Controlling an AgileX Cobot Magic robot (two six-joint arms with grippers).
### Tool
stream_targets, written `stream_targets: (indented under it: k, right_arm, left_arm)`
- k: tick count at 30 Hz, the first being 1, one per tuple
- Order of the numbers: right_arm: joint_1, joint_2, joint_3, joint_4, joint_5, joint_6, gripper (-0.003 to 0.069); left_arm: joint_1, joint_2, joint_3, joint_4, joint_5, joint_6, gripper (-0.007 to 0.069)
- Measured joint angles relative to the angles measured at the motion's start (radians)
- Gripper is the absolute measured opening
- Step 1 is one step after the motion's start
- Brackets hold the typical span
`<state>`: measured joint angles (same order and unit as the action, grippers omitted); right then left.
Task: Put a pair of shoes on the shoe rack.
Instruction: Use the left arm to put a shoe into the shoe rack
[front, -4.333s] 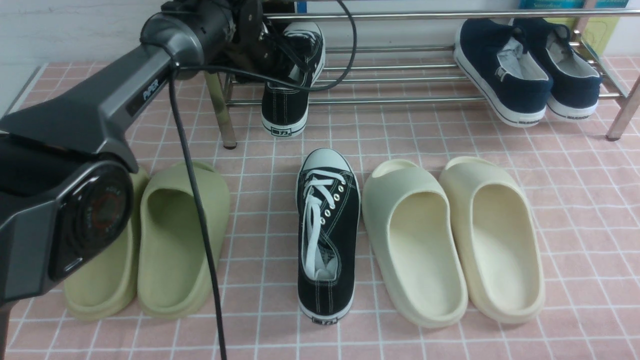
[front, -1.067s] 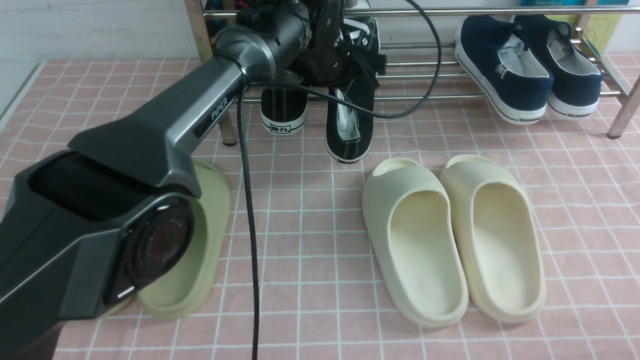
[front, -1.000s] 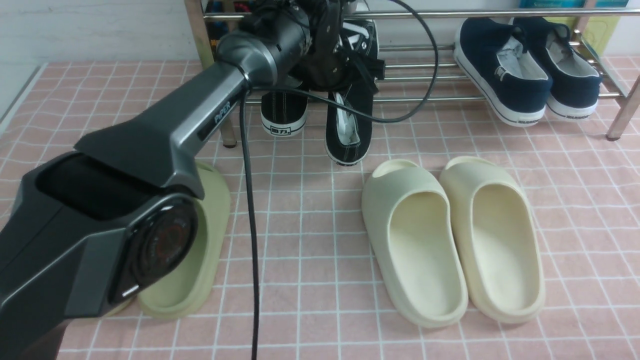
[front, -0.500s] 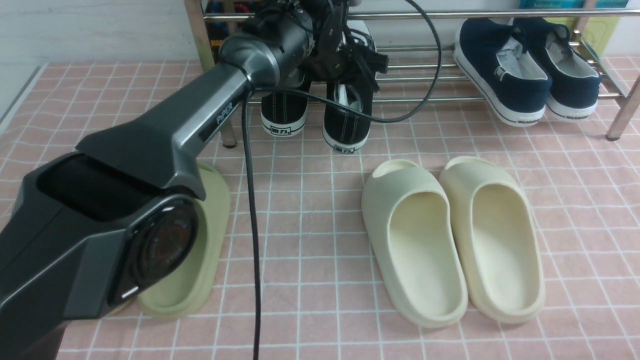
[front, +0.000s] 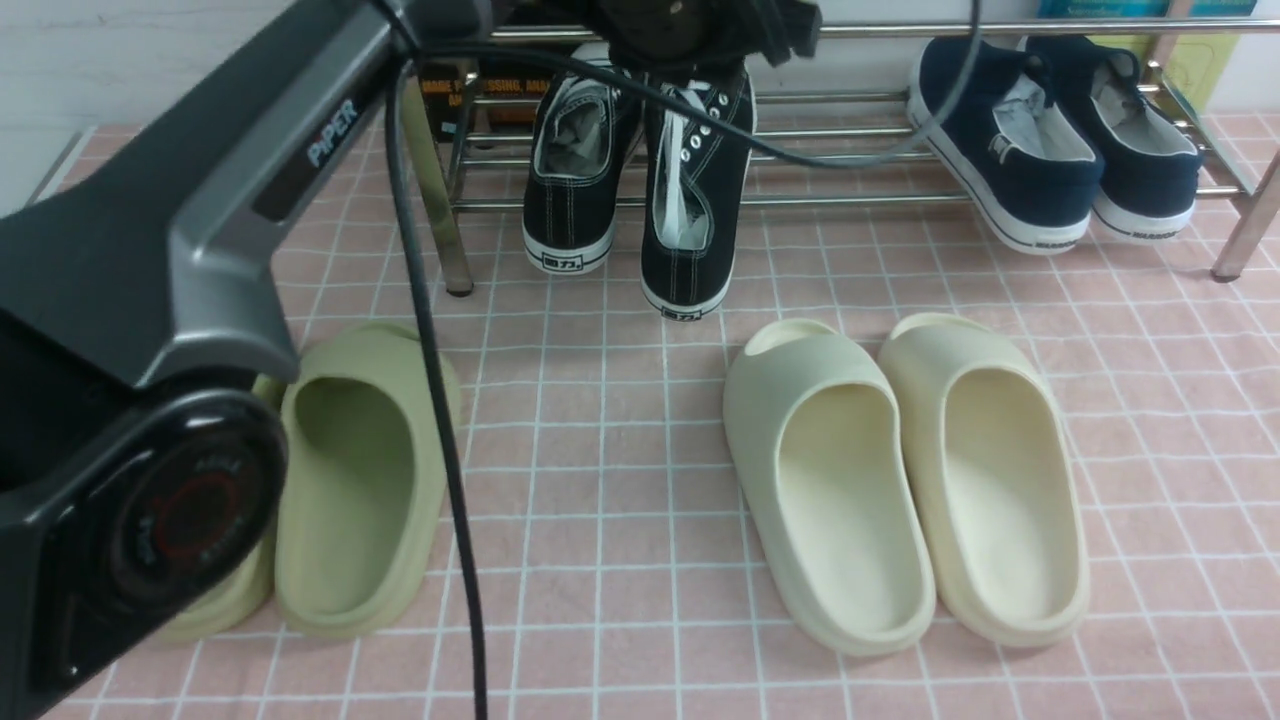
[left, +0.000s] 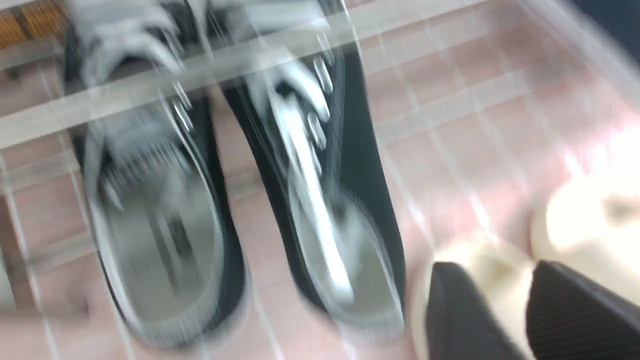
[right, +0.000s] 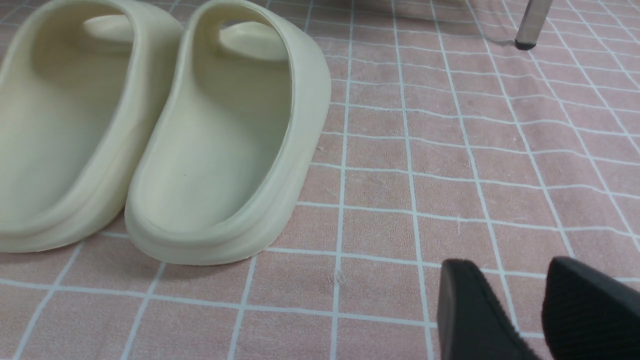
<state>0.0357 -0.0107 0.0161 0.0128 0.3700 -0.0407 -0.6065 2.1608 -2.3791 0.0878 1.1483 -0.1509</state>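
Observation:
Both black sneakers of the pair of shoes, the left one (front: 573, 165) and the right one (front: 697, 195), lie side by side on the low shelf of the shoe rack (front: 850, 198), heels over its front rod. The left wrist view, blurred, looks down on the same two (left: 160, 225) (left: 330, 200). My left gripper (left: 492, 267) hangs above and beside them, open and empty. Its arm (front: 250, 190) reaches up past the top of the front view. My right gripper (right: 500, 267) stays open low over the pink floor, out of the front view.
Navy slip-ons (front: 1010, 150) fill the rack's right end. Cream slides (front: 900, 480) (right: 210, 150) and green slides (front: 360, 480) lie on the tiled floor before it. A rack leg (front: 440, 220) and the arm's cable (front: 430, 400) stand at the left.
The left gripper has let go of the second sneaker, which now rests beside the first on the rack. The arm has lifted up and away from it.

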Motion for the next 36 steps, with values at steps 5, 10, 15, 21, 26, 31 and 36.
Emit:
stream_targets:
  k: [5, 10, 15, 21, 26, 31, 36]
  right_arm:
    - [0.000, 0.000, 0.000, 0.000, 0.000, 0.000, 0.0239]
    - [0.000, 0.000, 0.000, 0.000, 0.000, 0.000, 0.0239]
    - [0.000, 0.000, 0.000, 0.000, 0.000, 0.000, 0.0239]
    - [0.000, 0.000, 0.000, 0.000, 0.000, 0.000, 0.0239]
    - [0.000, 0.000, 0.000, 0.000, 0.000, 0.000, 0.0239]
    - [0.000, 0.000, 0.000, 0.000, 0.000, 0.000, 0.0239]
    - [0.000, 0.000, 0.000, 0.000, 0.000, 0.000, 0.0239]
  left_arm:
    - [-0.038, 0.058, 0.041, -0.005, 0.086, 0.057, 0.0066]
    - [-0.078, 0.133, 0.117, -0.023, 0.086, 0.107, 0.0002]
    - [-0.084, 0.163, 0.130, -0.023, 0.086, 0.109, 0.0002]
    - [-0.052, 0.195, 0.131, 0.009, 0.086, 0.091, 0.0002]
    - [-0.029, 0.236, 0.131, 0.043, 0.086, 0.041, 0.0002]
    - [-0.019, 0.238, 0.113, 0.049, 0.049, 0.011, 0.0002]
    - [-0.014, 0.238, 0.036, 0.052, 0.015, -0.016, 0.0002]
